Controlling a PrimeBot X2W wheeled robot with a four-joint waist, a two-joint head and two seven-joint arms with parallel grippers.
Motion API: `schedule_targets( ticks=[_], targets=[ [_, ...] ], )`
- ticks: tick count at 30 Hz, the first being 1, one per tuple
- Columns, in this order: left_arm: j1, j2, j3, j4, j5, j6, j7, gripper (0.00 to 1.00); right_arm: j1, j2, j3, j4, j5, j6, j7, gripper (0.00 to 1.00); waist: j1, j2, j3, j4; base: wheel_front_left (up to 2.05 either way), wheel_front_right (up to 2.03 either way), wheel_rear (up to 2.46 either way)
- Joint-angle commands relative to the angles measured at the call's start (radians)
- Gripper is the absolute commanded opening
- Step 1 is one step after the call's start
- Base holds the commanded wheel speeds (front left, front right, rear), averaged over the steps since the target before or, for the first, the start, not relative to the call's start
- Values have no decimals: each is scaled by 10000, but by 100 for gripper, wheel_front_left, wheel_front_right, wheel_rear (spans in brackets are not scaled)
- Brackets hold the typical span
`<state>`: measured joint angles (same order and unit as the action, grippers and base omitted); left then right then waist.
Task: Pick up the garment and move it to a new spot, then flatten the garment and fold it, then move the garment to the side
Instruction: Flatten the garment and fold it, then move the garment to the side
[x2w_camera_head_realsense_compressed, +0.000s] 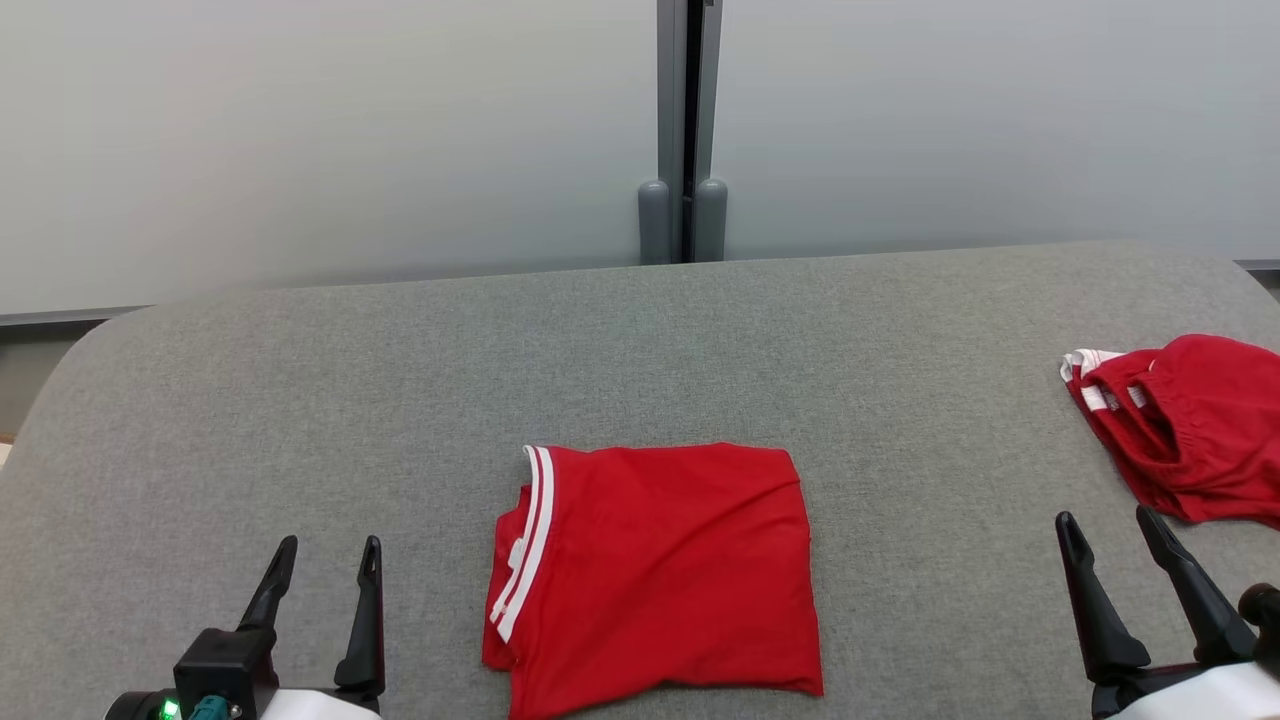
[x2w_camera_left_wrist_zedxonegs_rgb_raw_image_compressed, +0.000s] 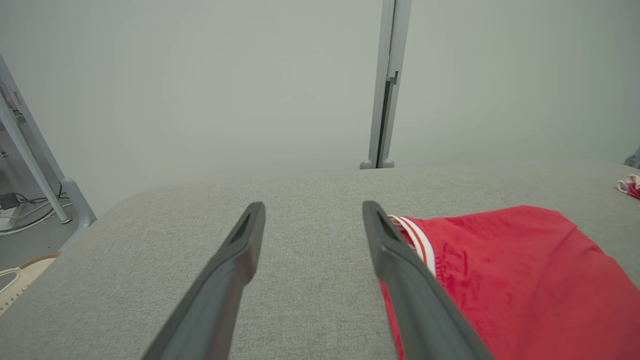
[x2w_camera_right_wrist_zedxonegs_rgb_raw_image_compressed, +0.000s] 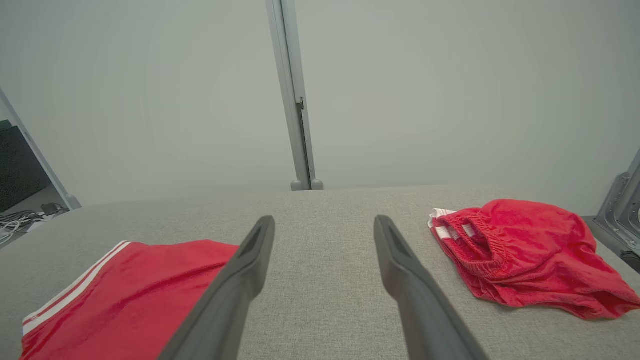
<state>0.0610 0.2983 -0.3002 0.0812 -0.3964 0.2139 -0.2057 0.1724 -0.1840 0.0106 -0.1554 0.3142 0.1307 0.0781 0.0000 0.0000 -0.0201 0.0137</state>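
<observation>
I hold my left gripper (x2w_camera_head_realsense_compressed: 331, 548) and right gripper (x2w_camera_head_realsense_compressed: 1105, 518) wide and empty. Pinching only one layer of the folded red garment (x2w_camera_head_realsense_compressed: 655, 575) between them risks unfolding it.

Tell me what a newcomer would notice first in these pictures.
The folded red garment, white stripes along its left edge, stands out near the front middle of the grey fabric surface. A crumpled red garment lies at the surface's right edge. The left gripper and right gripper flank the folded one, both open and holding nothing.
</observation>
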Motion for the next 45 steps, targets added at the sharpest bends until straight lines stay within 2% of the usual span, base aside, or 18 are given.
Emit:
schedule_targets(
  ticks=[1, 27, 36, 45],
  targets=[
    [152, 54, 15, -6, 25, 91, 11, 100, 141, 7, -32, -83, -57, 0, 36, 100, 0, 0, -21, -9, 0, 0, 0],
    [-149, 65, -76, -131, -95, 168, -80, 100, 281, 190, -165, -250, -153, 0, 291, 100, 0, 0, 14, 194, 0, 0, 0],
    [-1130, -272, -233, -236, 23, -29, -305, 100, -37, 156, 33, 174, 4, 0, 543, 100, 0, 0, 898, 1233, 0, 0, 0],
    [-2262, -960, -221, -126, 181, -373, -580, 100, -1447, 107, 975, 2116, 558, 0, 544, 100, 0, 0, 2378, 2376, 0, 0, 0]
  ],
)
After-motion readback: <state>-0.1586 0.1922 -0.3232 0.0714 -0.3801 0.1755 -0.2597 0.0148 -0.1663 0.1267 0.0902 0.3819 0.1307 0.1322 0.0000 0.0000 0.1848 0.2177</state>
